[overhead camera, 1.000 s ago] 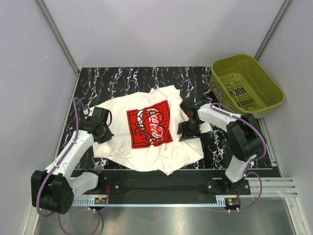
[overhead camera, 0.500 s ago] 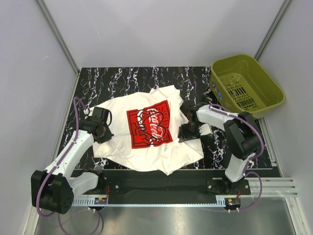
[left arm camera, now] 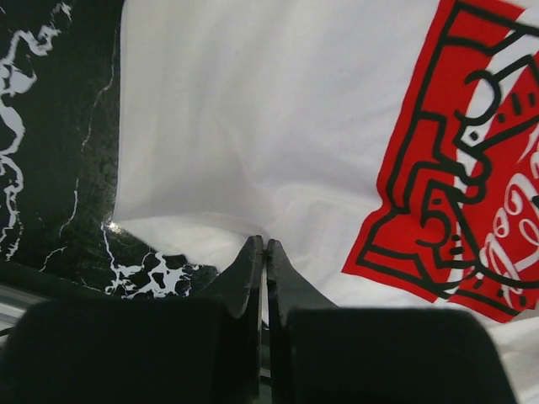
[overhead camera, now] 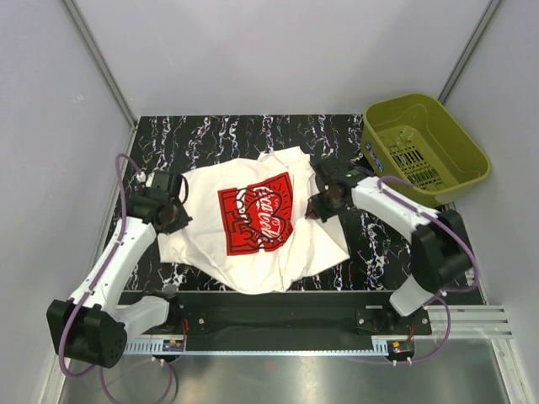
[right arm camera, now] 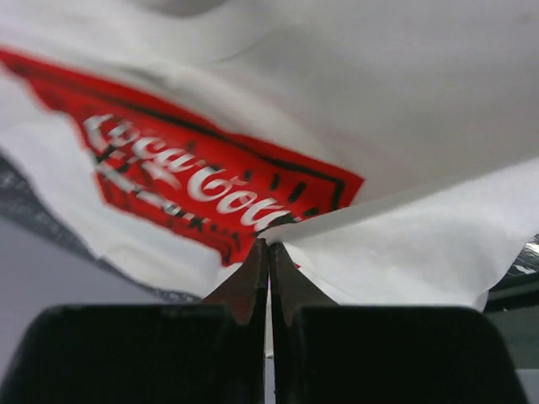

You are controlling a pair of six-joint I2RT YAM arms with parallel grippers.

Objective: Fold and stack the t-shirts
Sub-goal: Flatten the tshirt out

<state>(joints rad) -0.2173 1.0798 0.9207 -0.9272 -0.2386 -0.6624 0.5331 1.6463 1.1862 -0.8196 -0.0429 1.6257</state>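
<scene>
Black, white-veined marbled table top [overhead camera: 210, 135] fills the middle of the overhead view, and on it, centre frame, the off-white t-shirt [overhead camera: 253, 220] lies graphic side up, slanted and rumpled, with its hem toward the left of the frame. An olive-green plastic basket [overhead camera: 472, 160] sits apart at the upper right, with nothing in it. The left gripper [overhead camera: 173, 215], at the shirt's left edge, has its fingers pressed together on a fold of the cloth. The right gripper [overhead camera: 324, 202], at the shirt's right edge near a sleeve, is likewise closed tight, and the fabric draws to a point at its tips. The task seems to be at its start: the shirt is seized on both sides but not yet flattened or folded, and no stack exists. The next move probably calls for both arms to lift and pull apart evenly, tautening the cloth without losing either pinch. The red graphic [left arm camera: 455, 194] carries black outlines and white script that looks like Coca-Cola lettering. A small sticker on the basket's side is too small to read.
</scene>
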